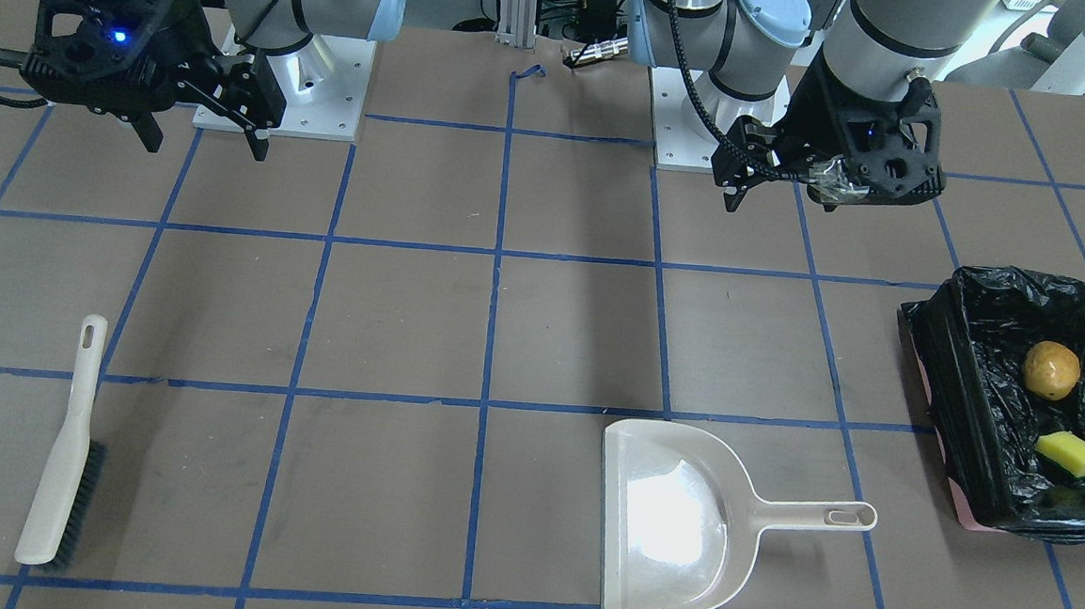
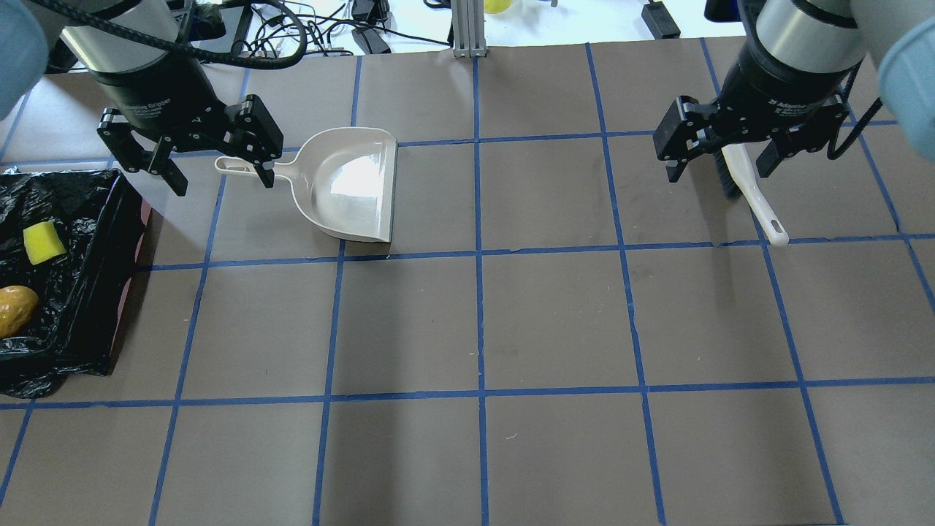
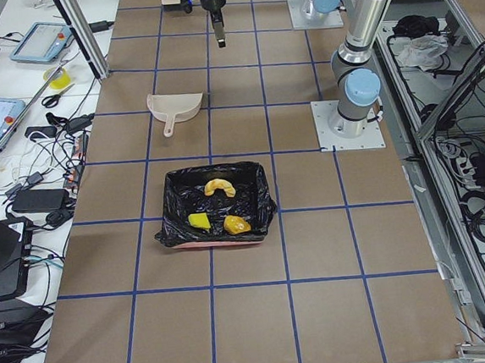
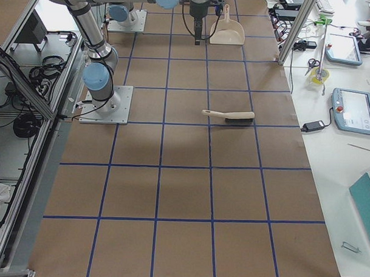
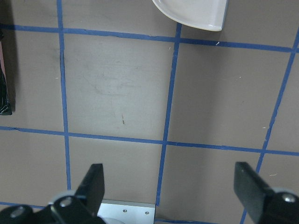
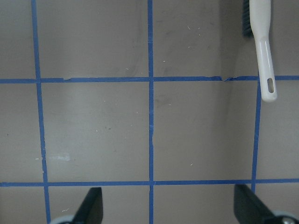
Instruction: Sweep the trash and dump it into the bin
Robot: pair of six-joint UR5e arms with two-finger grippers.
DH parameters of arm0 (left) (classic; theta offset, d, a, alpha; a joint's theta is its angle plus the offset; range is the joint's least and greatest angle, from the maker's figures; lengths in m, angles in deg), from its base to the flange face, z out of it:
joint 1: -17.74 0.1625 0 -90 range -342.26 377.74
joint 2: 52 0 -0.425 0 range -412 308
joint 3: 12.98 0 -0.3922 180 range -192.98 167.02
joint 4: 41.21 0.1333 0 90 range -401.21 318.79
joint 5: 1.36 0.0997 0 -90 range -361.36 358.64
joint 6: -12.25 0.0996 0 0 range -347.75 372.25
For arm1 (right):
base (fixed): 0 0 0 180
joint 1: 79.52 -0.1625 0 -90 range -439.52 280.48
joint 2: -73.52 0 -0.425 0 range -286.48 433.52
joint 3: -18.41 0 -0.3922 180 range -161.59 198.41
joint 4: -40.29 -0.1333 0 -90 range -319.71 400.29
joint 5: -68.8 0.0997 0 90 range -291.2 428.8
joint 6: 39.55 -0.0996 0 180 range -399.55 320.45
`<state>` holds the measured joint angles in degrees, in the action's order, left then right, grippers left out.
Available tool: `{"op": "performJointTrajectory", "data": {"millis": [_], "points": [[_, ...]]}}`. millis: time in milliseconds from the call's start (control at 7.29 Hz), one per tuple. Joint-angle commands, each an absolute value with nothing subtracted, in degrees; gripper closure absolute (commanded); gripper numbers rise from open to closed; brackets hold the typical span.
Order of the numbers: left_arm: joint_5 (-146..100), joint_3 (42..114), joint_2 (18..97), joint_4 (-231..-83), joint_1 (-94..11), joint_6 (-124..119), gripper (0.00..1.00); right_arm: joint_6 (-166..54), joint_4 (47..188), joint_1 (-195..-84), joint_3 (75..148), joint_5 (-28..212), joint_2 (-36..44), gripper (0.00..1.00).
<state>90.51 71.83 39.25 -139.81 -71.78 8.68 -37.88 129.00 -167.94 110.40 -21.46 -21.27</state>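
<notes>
The bin (image 1: pixel 971 387), lined with a black bag, stands at the table's left end; it also shows in the overhead view (image 2: pixel 88 292) and the exterior left view (image 3: pixel 173 213). Inside lie the golden-brown potato lump (image 1: pixel 1052 370), the yellow wedge (image 1: pixel 1068 453) and, seen only in the exterior left view, the croissant piece (image 3: pixel 219 186). My left gripper (image 2: pixel 219 179) is open and empty, raised over bare table, beside the bin. My right gripper (image 2: pixel 719 169) is open and empty, raised over bare table.
A beige dustpan (image 2: pixel 350 183) lies empty on the table, handle toward the bin. A white brush (image 2: pixel 752 193) with dark bristles lies on the right side. Blue tape lines grid the brown table. Arm bases (image 1: pixel 282 91) stand at the robot's edge.
</notes>
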Motion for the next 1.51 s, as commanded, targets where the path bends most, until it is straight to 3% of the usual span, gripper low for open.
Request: {"op": "performJointTrajectory", "data": {"millis": [0,1373], "points": [[90.05,72.01,39.06,-137.72,-71.64,15.81,0.00,-37.79,128.89,-167.94,110.43,-21.46,-21.31,0.00],[90.40,73.15,38.27,-132.09,-71.64,13.75,0.00,-37.88,128.89,-167.94,110.52,-21.46,-21.31,0.00]]}}
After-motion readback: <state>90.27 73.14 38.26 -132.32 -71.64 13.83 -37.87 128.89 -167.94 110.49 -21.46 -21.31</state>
